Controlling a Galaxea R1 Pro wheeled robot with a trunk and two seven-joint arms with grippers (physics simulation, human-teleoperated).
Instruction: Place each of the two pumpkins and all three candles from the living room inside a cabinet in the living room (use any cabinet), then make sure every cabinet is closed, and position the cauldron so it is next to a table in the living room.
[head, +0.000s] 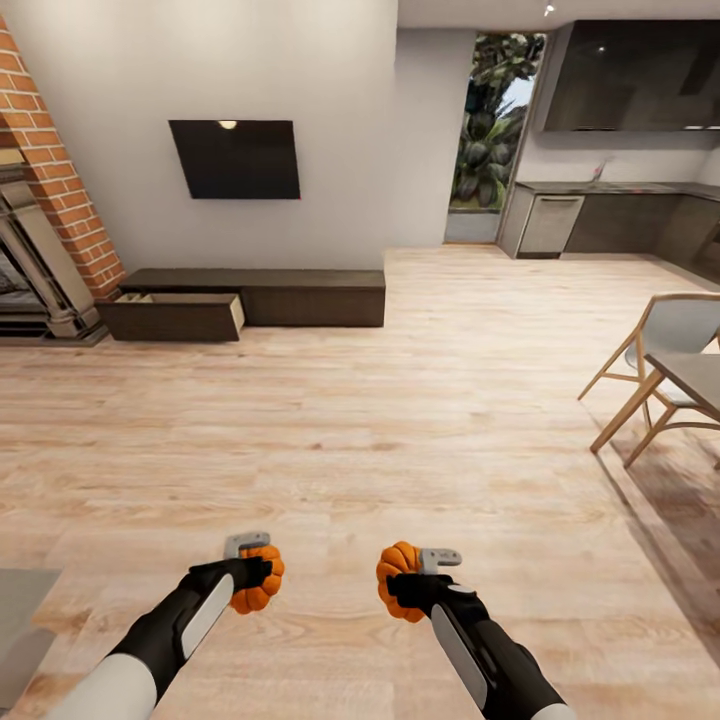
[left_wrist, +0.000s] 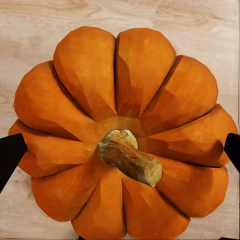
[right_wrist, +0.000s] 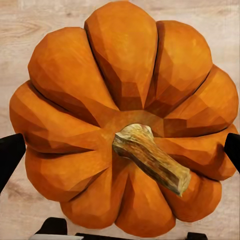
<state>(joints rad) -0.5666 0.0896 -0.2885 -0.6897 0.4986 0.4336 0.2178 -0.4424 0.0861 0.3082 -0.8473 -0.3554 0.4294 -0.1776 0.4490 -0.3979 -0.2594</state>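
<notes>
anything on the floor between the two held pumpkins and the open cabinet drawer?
No. In the head view, bare wood floor runs from the pumpkins to the cabinet and its open drawer.

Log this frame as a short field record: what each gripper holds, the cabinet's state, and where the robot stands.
left gripper: shut on a pumpkin
right gripper: shut on the other pumpkin
cabinet: against the far wall, left drawer pulled open, rest shut
robot position: mid-room on wood floor, cabinet ahead to the left
</notes>
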